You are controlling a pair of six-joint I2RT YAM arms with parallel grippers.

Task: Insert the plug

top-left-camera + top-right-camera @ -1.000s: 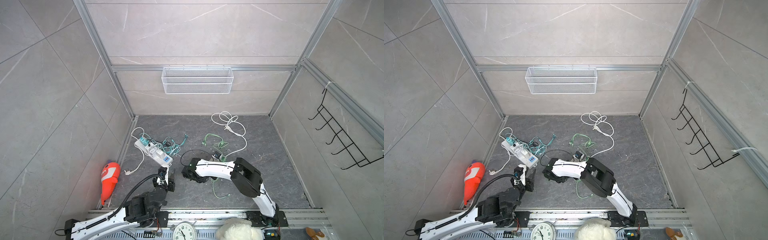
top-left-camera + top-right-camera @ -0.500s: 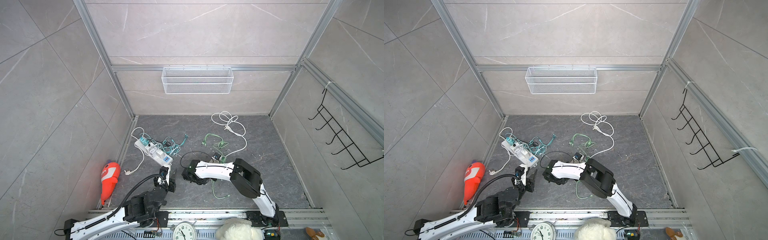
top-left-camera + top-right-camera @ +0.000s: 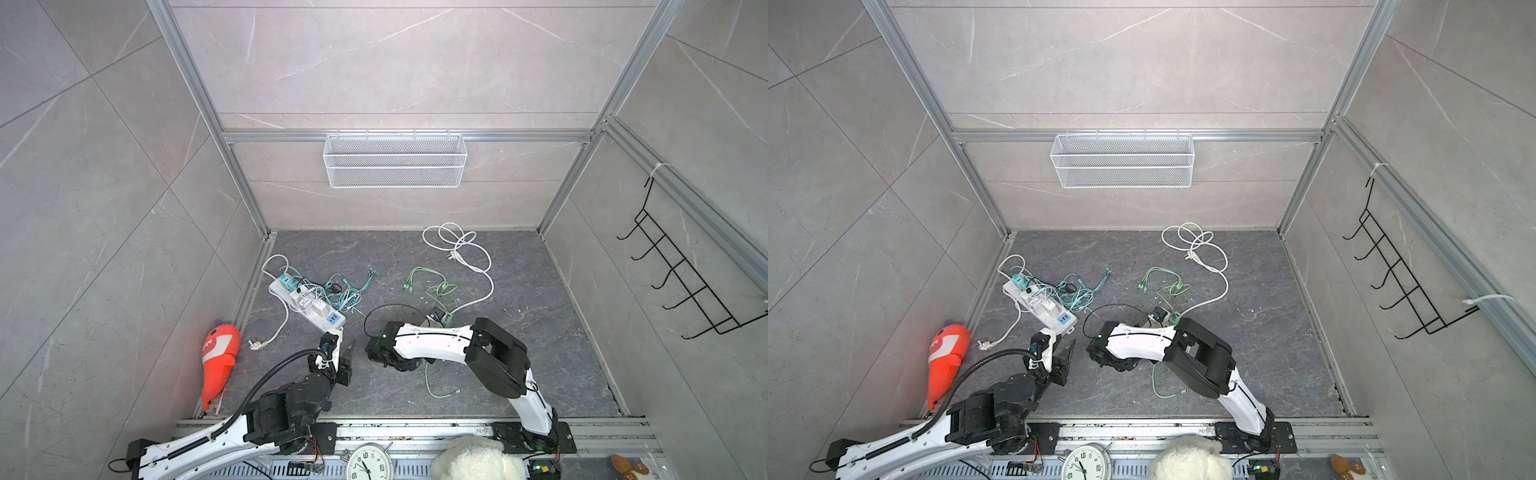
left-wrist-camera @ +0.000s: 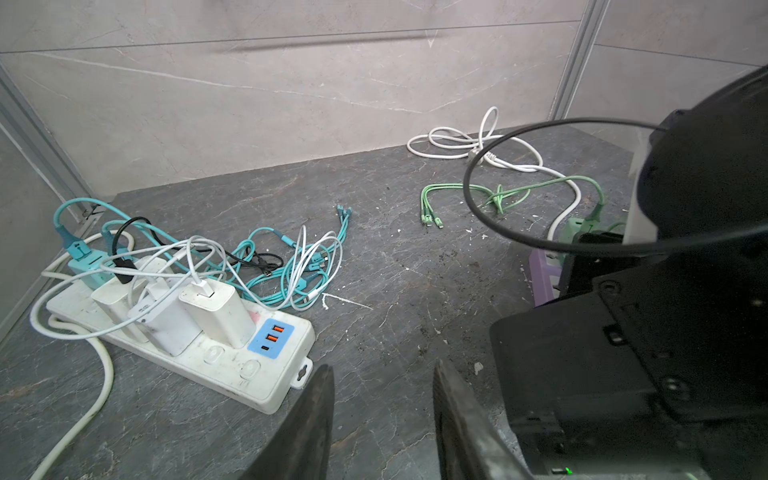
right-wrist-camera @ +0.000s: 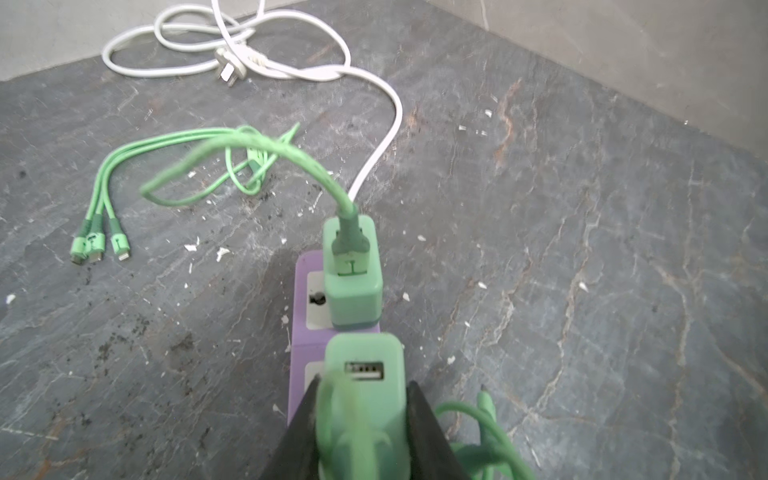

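While upright, plug (image 5: 384, 401), USB port (image 5: 364, 369) upward.

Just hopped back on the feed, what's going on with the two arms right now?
The right gripper is clamped on a green charger, holding it at the purple power strip, right beside a second green charger that is already plugged in. Whether the held one is fully seated can't be told. The left gripper is open and empty, hovering near the white power strip.
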